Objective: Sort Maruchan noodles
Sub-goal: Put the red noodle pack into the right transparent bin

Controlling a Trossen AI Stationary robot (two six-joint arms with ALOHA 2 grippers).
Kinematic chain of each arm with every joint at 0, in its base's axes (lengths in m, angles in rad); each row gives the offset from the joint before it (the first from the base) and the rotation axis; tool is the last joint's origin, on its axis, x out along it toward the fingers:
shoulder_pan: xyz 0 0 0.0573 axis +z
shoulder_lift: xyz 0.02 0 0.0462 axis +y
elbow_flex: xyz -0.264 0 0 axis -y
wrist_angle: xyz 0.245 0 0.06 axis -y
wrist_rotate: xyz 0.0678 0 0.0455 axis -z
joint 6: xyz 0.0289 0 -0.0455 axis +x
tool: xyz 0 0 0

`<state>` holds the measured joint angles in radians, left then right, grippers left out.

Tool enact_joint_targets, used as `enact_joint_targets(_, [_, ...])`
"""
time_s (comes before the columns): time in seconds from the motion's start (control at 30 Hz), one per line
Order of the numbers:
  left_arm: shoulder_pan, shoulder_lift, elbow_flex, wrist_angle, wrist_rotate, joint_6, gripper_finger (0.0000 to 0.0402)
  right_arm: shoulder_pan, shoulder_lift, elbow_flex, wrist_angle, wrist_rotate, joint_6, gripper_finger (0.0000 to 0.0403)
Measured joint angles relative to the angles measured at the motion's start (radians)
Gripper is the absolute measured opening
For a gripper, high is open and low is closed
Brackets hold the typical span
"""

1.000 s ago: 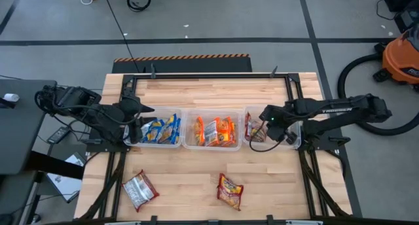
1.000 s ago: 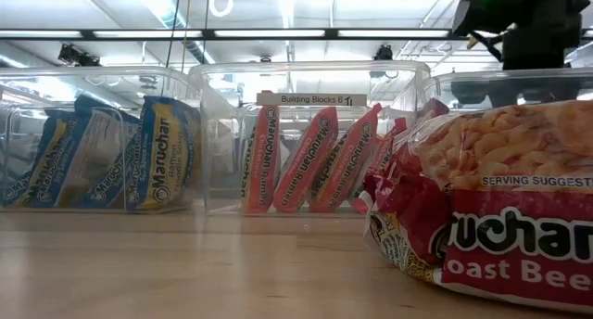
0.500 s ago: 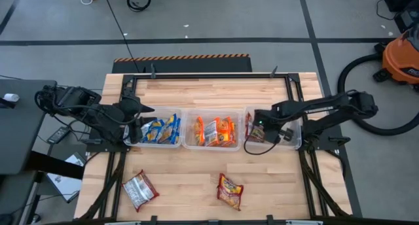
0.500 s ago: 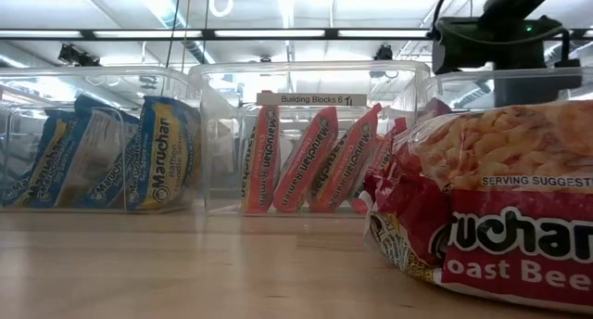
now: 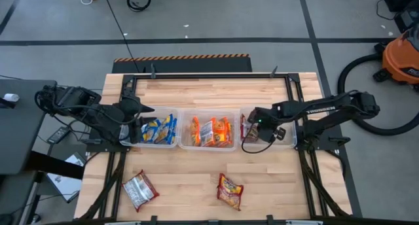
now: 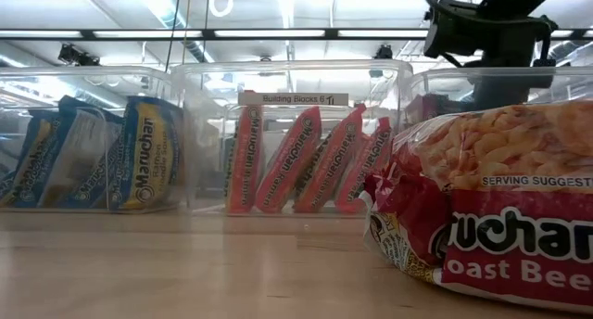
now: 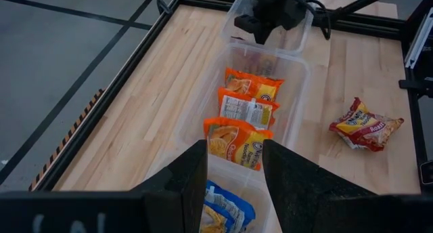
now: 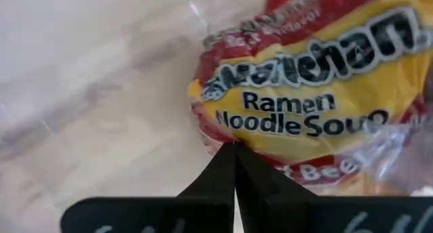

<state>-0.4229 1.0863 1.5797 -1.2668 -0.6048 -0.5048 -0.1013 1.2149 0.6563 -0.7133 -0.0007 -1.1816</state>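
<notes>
Red packet [image 8: 318, 91] (edges cropped) before closed right end effector [image 8: 234, 166]

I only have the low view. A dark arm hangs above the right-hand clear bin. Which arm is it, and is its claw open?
Observer: From above, it is the right arm. The right claw sits over the left end of the right-hand bin.
Operator: And its fingers?
Observer: Shut. In its wrist view the tips meet right at the edge of a red-and-yellow packet. I cannot tell whether they pinch it.
Operator: Where is the other arm?
Observer: The left claw hangs open over the bin holding the blue packets.
</notes>
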Motion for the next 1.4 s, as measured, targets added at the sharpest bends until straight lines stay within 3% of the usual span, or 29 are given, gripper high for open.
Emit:
enact_joint_targets(0.13, [0.0,0.0,0.0,0.0,0.0,0.0,0.0148,-0.008,0.034,-0.006,-0.028,-0.083,-0.015,0.0005])
enact_joint_targets(0.33, [0.0,0.0,0.0,0.0,0.0,0.0,0.0148,-0.006,0.056,-0.072,0.033,-0.093,-0.03,0.0006])
enact_joint_targets(0.77, [0.0,0.0,0.0,0.0,0.0,0.0,0.0148,-0.003,0.049,-0.122,0.259,0.032,0.027,0.0056])
enact_joint_targets(1.03, [0.0,0.0,0.0,0.0,0.0,0.0,0.0148,-0.003,0.046,-0.121,0.225,0.059,0.015,0.006])
enact_joint_targets(1.4, [0.0,0.0,0.0,0.0,0.0,0.0,0.0148,0.017,-0.06,-0.12,0.109,0.093,0.0,0.0059])
